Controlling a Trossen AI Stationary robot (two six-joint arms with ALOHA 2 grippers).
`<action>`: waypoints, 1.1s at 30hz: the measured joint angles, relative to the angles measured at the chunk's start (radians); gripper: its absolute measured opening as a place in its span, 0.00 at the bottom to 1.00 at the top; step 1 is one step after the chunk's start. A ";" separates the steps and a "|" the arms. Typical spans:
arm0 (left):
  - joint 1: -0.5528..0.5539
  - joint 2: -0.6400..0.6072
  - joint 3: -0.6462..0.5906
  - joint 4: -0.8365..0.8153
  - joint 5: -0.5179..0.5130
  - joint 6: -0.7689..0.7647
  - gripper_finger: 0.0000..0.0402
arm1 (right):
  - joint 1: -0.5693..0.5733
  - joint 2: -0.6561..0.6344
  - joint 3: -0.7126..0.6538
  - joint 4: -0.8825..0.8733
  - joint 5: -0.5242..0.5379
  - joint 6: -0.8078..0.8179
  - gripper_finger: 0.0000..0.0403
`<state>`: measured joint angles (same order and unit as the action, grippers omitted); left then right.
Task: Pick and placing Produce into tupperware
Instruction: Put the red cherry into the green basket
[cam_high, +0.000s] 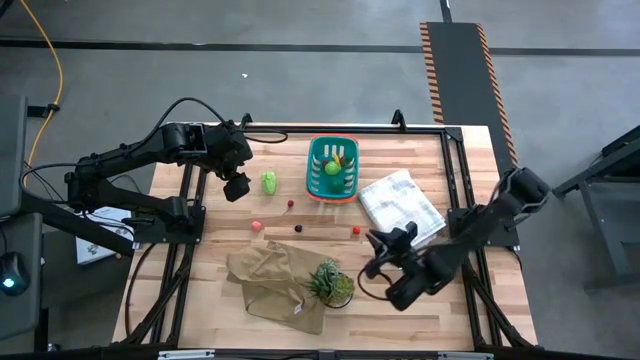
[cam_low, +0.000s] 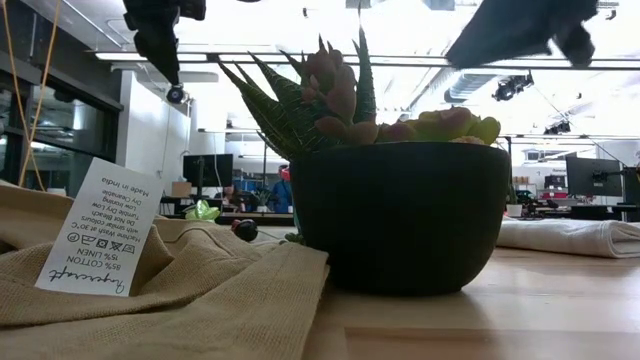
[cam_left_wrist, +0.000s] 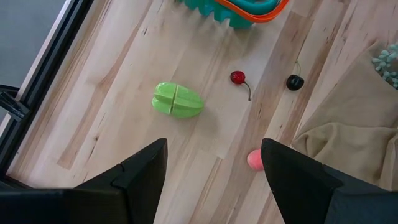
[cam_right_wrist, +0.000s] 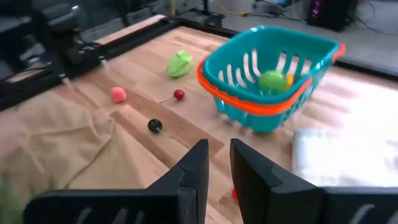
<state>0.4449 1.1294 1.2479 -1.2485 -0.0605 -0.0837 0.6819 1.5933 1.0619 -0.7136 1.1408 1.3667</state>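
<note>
**Left gripper over the green lump, basket partly filled**

Left gripper (cam_high: 237, 186) hangs above the boards just beside the green lump (cam_high: 269, 182), fingers (cam_left_wrist: 140, 177) spread wide, nothing between them. The lump lies on bare wood between that gripper and the basket (cam_high: 333, 168), apart from both.

Basket sits near the table's far edge — a green piece (cam_right_wrist: 272, 81) and a yellow bit (cam_high: 337, 154) inside it. White cloth (cam_high: 402, 203) lies just right of it.

Loose on open wood in front of the basket: red cherry (cam_left_wrist: 237, 77), dark ball (cam_left_wrist: 295, 81), pink ball (cam_left_wrist: 254, 160) near the tan cloth (cam_high: 272, 283), and a red ball (cam_high: 356, 230) by the white cloth. Well spaced, room all round each.

Right gripper (cam_high: 381, 252) hovers over the near right part of the table, beside the potted plant (cam_high: 330, 283); fingers (cam_right_wrist: 198, 168) nearly together, a narrow gap showing, holding nothing.
</note>
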 joint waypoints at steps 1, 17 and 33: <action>0.000 0.000 0.000 0.000 0.000 0.000 0.62 | -0.007 0.031 0.007 -0.001 0.000 0.034 0.14; 0.000 0.000 0.000 0.028 0.000 0.000 0.62 | -0.072 0.294 0.017 -0.105 -0.041 0.395 0.14; 0.000 0.000 0.000 0.029 0.000 0.000 0.62 | 0.131 0.297 -0.097 -0.133 -0.064 0.534 0.14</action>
<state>0.4446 1.1290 1.2476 -1.2194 -0.0605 -0.0837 0.8124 1.8908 0.9646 -0.8464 1.0766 1.9006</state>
